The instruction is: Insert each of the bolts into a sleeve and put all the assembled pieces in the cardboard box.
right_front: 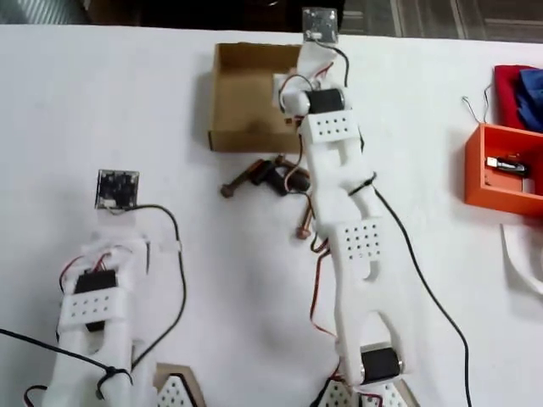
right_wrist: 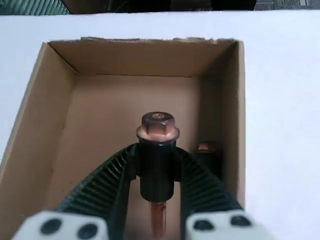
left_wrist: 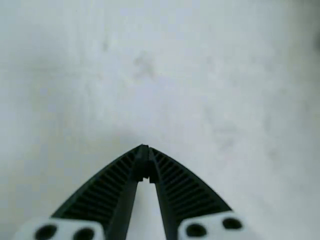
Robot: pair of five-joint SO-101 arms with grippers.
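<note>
Left gripper: closed fully, nothing held, over bare white table.
Loose rusty bolts and dark sleeves: heaped beside open brown cardboard box, judged still to be assembled.
Right gripper: clamped on copper bolt in black sleeve, held above the box.
Done: one similar piece is seen inside.

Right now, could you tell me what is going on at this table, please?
The right gripper holds an assembled piece, a copper bolt pushed into a dark sleeve, over the open cardboard box. What looks like a second piece stands inside the box by one wall. The left gripper is shut and empty over the bare table. Beside the box, loose bolts and sleeves lie in a small heap, not yet put away.
</note>
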